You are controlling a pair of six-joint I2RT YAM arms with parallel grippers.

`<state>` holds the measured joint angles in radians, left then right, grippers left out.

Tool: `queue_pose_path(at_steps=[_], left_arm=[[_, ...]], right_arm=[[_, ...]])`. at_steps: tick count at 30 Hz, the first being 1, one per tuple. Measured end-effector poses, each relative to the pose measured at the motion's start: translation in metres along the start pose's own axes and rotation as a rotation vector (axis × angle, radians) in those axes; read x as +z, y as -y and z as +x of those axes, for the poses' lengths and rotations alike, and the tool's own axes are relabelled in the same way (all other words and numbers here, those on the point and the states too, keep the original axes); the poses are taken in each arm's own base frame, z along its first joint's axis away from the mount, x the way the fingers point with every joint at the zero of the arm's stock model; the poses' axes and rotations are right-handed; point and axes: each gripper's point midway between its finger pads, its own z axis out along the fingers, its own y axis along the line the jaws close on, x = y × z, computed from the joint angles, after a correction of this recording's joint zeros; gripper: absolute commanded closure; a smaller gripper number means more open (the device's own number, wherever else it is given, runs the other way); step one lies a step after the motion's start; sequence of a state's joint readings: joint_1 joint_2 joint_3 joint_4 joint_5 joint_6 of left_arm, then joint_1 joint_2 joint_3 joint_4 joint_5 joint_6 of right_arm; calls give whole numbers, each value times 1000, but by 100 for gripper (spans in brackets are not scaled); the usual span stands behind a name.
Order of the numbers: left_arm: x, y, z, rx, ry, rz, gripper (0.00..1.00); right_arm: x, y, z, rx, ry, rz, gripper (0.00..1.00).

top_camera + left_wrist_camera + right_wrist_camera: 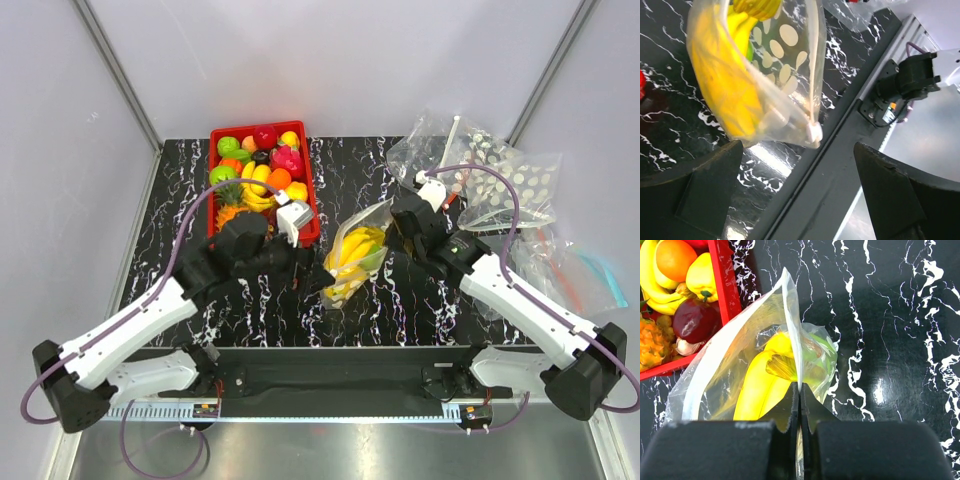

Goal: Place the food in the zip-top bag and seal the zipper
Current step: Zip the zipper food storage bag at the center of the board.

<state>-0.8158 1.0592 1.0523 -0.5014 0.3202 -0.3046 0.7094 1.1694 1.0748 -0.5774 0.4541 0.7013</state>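
The bag (350,262) lay at the middle of the table (260,310), just off the 4 o'clock corner of the red tray (308,170). In the top view its long axis ran from 1 o'clock down to 7 o'clock. The right claw (799,390) sat at the 1 o'clock end, clenched on a thin fold of the bag's edge, which rose straight away from its tips toward 12 o'clock in its own camera. The left claw (797,149) waited at the 7 o'clock end, released, with nothing between its fingers.

From the left claw, the near corner of the zipper (814,75) lay at 12 o'clock, just past the fingertips and apart from them. The white strip ran on from that corner toward 12. The left arm was therefore the nearer one to that end. By my judgement, any pinch and run along the strip would start there and travel toward the right claw.

The bag looked clear and crinkled, with white dots on one face. The bananas (757,390) filled most of it, and the green of the apple (824,347) showed behind them. I could not tell whether the mouth was already pressed closed.
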Motion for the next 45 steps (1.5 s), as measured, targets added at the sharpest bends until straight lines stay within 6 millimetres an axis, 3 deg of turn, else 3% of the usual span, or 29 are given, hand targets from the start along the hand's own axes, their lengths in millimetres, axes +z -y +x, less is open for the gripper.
queue_pose_path(at_steps=[6,10,14,16,22,25,26,31,35,37,40,45], left_arm=[[1,-19,21,68,145,-57,1],[18,-36,40,127,195,-91,1],[32,-36,59,226,224,-71,1],[34,-33,57,271,244,-66,2],[32,-26,24,345,382,-81,10],[35,-28,19,362,396,-95,30],[38,-29,19,367,391,-97,50],[46,-29,20,390,367,-91,98],[47,-29,17,414,374,-92,100],[45,-30,13,421,386,-89,100],[43,-37,6,442,392,-82,100],[39,-43,-7,529,415,-75,100]], right_arm=[[0,3,2,11,2,8,98],[-4,5,1,24,8,3,98],[-6,4,-1,31,14,-3,98],[-6,4,-1,32,14,-4,98],[-7,4,-1,38,15,-6,98],[-8,3,-2,43,18,-9,99],[-8,3,-3,45,18,-11,99],[-12,4,-4,51,21,-13,99],[-19,9,-3,63,16,-8,100],[-23,12,-2,79,23,-18,82],[-32,21,3,92,27,-34,71],[-45,28,0,53,51,-55,70]])
